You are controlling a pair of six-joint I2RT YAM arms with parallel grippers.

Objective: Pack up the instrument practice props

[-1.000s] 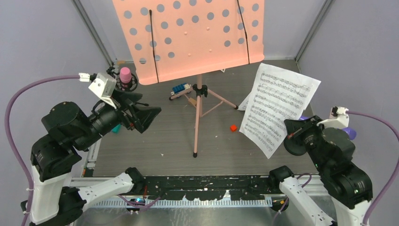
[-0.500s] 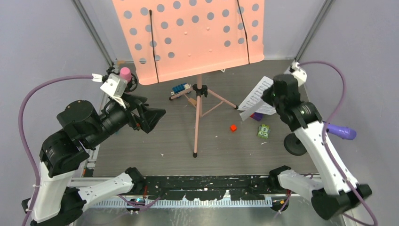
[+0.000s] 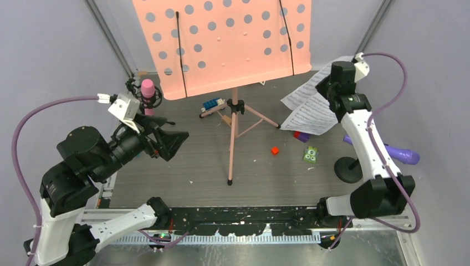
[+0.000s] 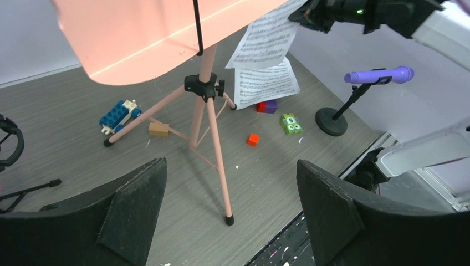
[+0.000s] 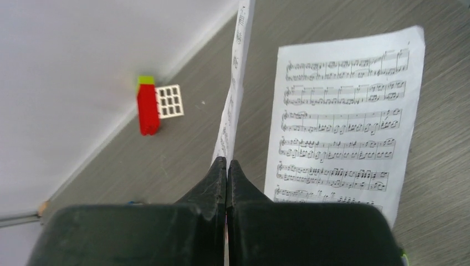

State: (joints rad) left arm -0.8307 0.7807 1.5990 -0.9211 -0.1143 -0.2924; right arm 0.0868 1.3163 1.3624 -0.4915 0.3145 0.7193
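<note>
The pink perforated music rack (image 3: 221, 41) stands on its tripod legs (image 3: 234, 138) at the back centre. My right gripper (image 3: 328, 91) is shut on a white sheet-music page (image 3: 307, 91) and holds it up by the rack's right edge. In the right wrist view the page (image 5: 235, 100) shows edge-on between the closed fingers (image 5: 213, 183). A second page (image 3: 310, 122) lies on the floor below it. The pink microphone (image 3: 147, 88) stands in its black mount at the far left. The purple microphone (image 3: 402, 154) rests on a black mount (image 3: 348, 169) at the right. My left gripper (image 3: 173, 133) is open and empty.
A blue toy car (image 3: 210, 104) lies by the tripod. A red block (image 3: 274, 150), a green block (image 3: 310, 154) and a purple and red block (image 3: 299, 134) lie on the floor. A red and green block (image 5: 147, 108) sits near the back wall. Grey walls close in both sides.
My right arm has swung from the near right up to the far right beside the rack, carrying the page. My left gripper has shifted slightly and stays open.
</note>
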